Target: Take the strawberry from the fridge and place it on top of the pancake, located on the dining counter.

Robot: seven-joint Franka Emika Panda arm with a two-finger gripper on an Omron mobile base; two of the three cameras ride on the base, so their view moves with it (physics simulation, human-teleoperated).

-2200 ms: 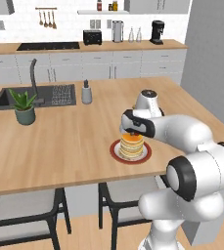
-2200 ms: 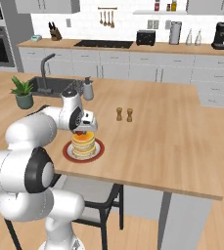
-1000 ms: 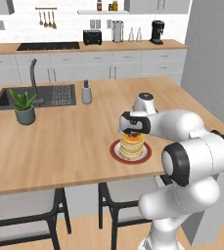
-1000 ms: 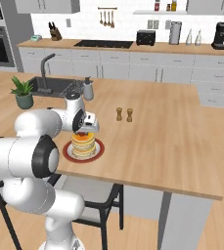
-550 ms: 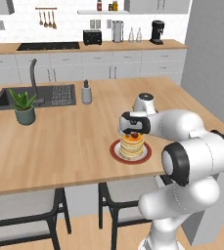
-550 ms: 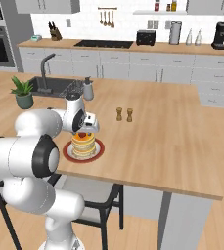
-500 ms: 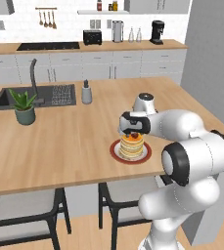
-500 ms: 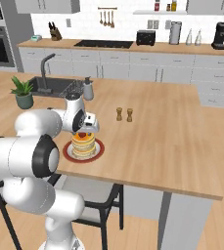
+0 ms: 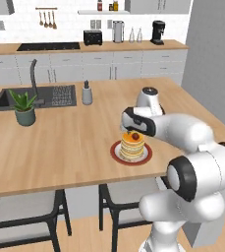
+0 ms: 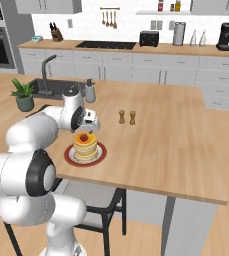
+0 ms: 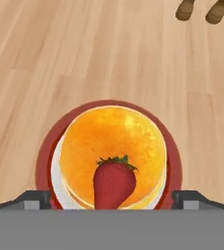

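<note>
1. Strawberry [image 11: 114, 184] sits on top of the pancake [image 11: 112, 151], plate on the dining counter [image 9: 74, 142].
2. Gripper [image 11: 112, 196] spread wide, fingers either side of the fruit, holding nothing.
3. Fruit likely light, soft, bruisable; pinch gently across its middle.
4. Hand view shows finger spread; base views show sink [image 9: 33, 96] and plant [image 9: 24, 107].
</note>
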